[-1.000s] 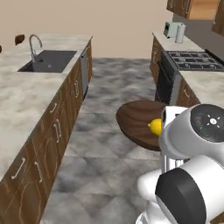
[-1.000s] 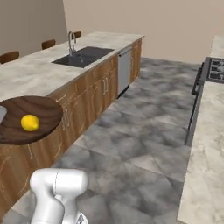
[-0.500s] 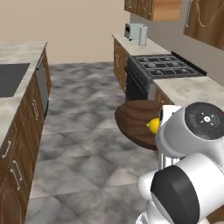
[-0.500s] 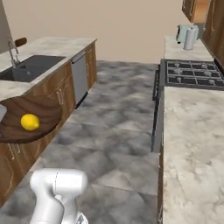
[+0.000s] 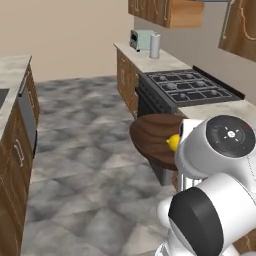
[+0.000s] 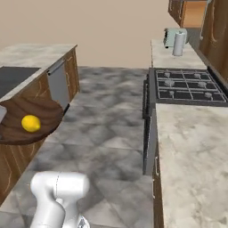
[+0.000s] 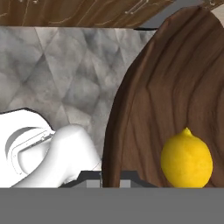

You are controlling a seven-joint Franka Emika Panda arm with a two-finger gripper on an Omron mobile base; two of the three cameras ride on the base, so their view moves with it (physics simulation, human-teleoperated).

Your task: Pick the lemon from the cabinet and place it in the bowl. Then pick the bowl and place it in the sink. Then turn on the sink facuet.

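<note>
— Yellow lemon?
— Lying inside dark streaky wooden bowl, carried aloft over grey stone floor.
— Gripper?
— Clamped shut on bowl rim.
— Nearby?
— Black gas stove, marbled counter, toaster beside grey canister.

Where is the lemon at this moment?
The lemon lies inside the wooden bowl, carried above the kitchen floor at the left of the right base view, across the aisle from the stove.

Base views from behind, sharing bowl; hand view perhaps very close.
</note>
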